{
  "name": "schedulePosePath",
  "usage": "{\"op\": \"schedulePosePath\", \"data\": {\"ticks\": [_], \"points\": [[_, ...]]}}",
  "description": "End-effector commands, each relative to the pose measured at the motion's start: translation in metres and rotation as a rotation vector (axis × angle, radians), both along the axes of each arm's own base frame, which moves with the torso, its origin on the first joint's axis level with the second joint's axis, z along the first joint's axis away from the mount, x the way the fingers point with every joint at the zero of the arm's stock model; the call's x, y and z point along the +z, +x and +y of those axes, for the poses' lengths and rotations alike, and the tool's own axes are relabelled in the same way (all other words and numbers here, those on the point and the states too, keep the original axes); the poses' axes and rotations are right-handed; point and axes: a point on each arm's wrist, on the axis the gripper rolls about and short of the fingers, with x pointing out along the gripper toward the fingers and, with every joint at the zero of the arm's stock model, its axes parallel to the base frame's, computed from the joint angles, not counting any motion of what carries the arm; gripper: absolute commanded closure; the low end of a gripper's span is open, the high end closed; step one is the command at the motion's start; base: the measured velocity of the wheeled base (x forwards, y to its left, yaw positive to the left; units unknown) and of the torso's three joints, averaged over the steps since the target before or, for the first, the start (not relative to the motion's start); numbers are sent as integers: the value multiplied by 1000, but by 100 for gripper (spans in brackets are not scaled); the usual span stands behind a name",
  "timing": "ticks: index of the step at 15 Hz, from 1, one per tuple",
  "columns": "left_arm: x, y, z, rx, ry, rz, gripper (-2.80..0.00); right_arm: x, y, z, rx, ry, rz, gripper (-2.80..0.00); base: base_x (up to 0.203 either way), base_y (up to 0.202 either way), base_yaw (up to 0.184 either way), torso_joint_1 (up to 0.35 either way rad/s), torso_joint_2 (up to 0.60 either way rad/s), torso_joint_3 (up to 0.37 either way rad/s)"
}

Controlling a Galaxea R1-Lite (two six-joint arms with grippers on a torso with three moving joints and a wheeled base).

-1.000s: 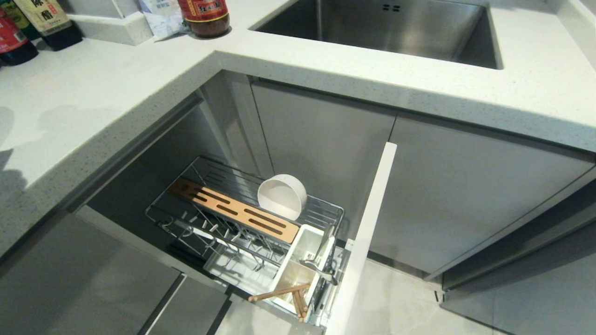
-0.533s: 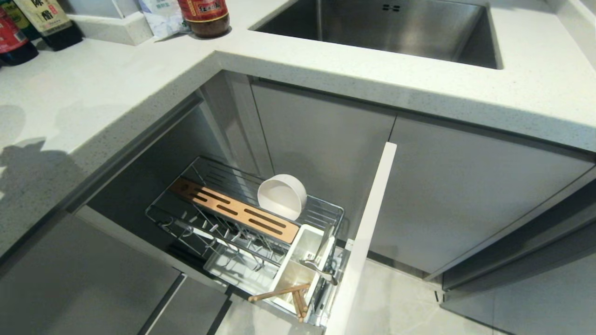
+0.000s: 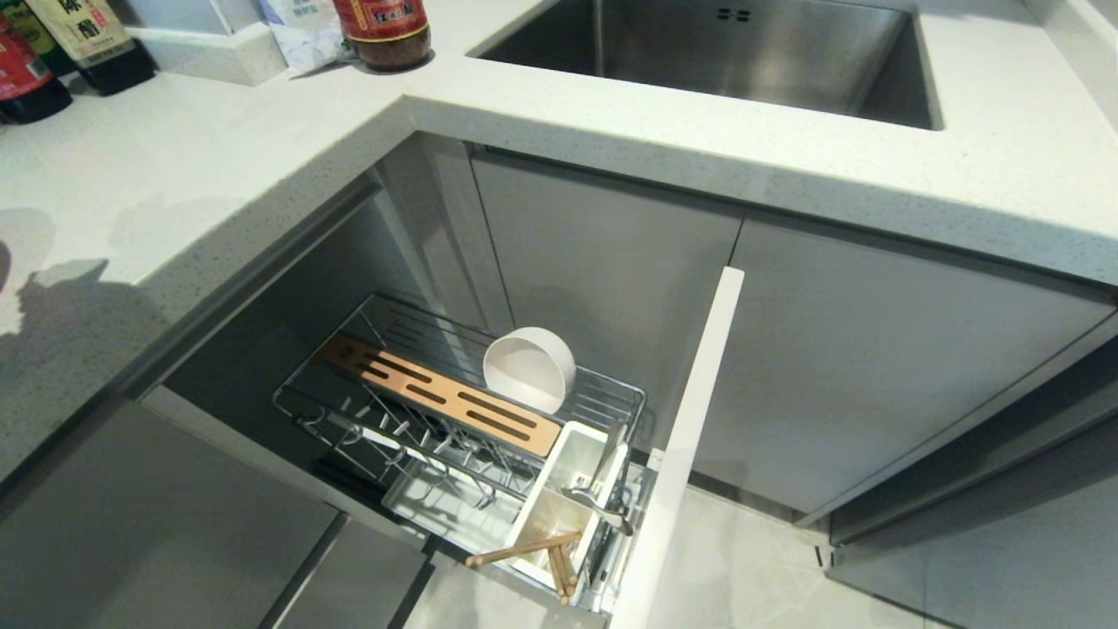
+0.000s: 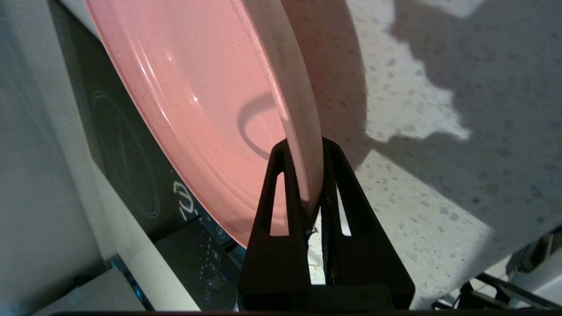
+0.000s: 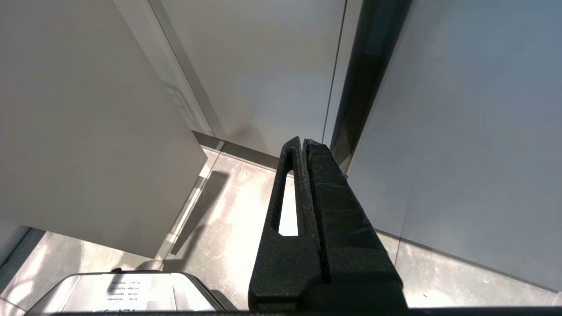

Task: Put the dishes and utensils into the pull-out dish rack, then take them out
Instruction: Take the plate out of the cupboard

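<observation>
The pale-pink plate [image 4: 206,87] is out of the rack, held on edge above the speckled white countertop [image 4: 417,184]: the left gripper [image 4: 306,151] is clamped on its rim, one black finger on each face. Beside the plate, in the left wrist view, lies a black glass cooktop [image 4: 127,162] with printed ring and touch marks. Neither arm shows in the head view.

The pull-out dish rack [image 3: 463,419] stands drawn out of the lower cabinet at the inner corner of the L-shaped countertop [image 3: 175,192]. The cream-white bowl [image 3: 528,369] sits tipped on its side at the rack's far edge, just behind the slotted wooden strip [image 3: 437,393]. At the rack's front end, against the white panel front [image 3: 690,437], the white utensil cup [image 3: 568,498] holds the wooden chopsticks [image 3: 533,552], leaning out over its near rim, and the silver fork [image 3: 603,511] in the neighbouring compartment.

A steel sink [image 3: 725,52] is sunk into the counter's far run. Dark sauce bottles [image 3: 52,52] and a red-labelled jar [image 3: 384,31] stand along the far left edge. Grey cabinet doors [image 3: 856,367] face pale floor tiles [image 3: 742,568].

The right gripper [image 5: 304,145] hangs parked beside the cabinet doors above the floor, fingers pressed together on nothing.
</observation>
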Motion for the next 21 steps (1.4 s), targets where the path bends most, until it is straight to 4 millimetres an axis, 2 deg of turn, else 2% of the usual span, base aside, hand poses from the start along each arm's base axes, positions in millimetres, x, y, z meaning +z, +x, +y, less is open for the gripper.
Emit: {"op": "schedulePosePath", "data": {"ticks": [1, 10, 15, 16, 21], "points": [[-1, 0, 0, -3, 0, 13, 0, 0, 0, 0, 0, 0, 0, 0, 0, 0, 0, 0, 0, 0], [-2, 5, -1, -6, 1, 9, 0, 0, 0, 0, 0, 0, 0, 0, 0, 0, 0, 0, 0, 0], [1, -1, 0, -9, 2, -5, -5, 0, 0, 0, 0, 0, 0, 0, 0, 0, 0, 0, 0, 0], [1, -1, 0, -5, -1, -12, -280, 0, 0, 0, 0, 0, 0, 0, 0, 0, 0, 0, 0, 0], [6, -1, -1, -7, -16, -79, -280, 0, 0, 0, 0, 1, 0, 0, 0, 0, 0, 0, 0, 0]]}}
